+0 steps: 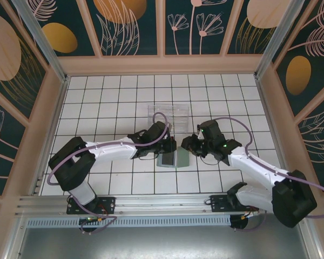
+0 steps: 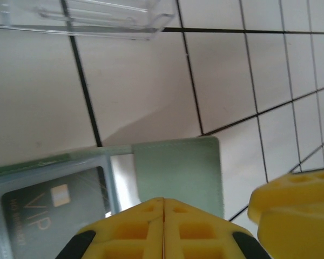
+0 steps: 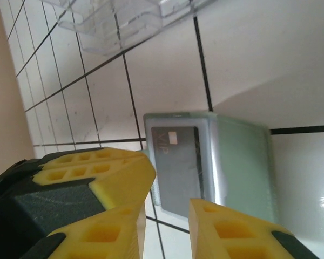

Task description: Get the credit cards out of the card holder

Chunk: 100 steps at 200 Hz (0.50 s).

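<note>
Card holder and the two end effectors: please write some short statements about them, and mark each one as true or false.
1. The card holder lies open on the tiled table. True.
2. The black card lies loose on the tiles. False: it sits in a pocket of the card holder.
3. The left end effector is shut. True.
4. The card holder lies inside the clear plastic tray. False: it lies on the tiles, apart from the tray and nearer the arms.
5. The right end effector is pressed shut. False: a gap shows between its fingers.
</note>
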Available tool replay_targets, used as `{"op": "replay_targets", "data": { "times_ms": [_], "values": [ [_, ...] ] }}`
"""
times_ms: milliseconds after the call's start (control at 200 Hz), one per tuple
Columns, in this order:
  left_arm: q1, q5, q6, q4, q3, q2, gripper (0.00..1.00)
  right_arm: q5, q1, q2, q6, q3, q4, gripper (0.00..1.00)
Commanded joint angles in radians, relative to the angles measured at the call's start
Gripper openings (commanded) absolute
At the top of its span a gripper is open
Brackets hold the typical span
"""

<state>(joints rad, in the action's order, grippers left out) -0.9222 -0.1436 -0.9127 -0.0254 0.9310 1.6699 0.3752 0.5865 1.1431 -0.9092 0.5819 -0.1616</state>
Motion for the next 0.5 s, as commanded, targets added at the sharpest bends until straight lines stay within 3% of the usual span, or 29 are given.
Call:
{"op": "replay_targets", "data": {
  "times_ms": [0, 495],
  "values": [
    [-0.002, 0.048, -0.037, 0.026, 0.029, 0.021, 0.07, 0.091, -0.004, 0.054, -0.082, -0.009, 0.154, 0.27],
    [0.002, 0.147, 0.005, 0.119, -0.063, -0.02, 0.07, 0.099, -0.022, 0.223, -0.06, -0.13, 0.243, 0.22]
  ]
}}
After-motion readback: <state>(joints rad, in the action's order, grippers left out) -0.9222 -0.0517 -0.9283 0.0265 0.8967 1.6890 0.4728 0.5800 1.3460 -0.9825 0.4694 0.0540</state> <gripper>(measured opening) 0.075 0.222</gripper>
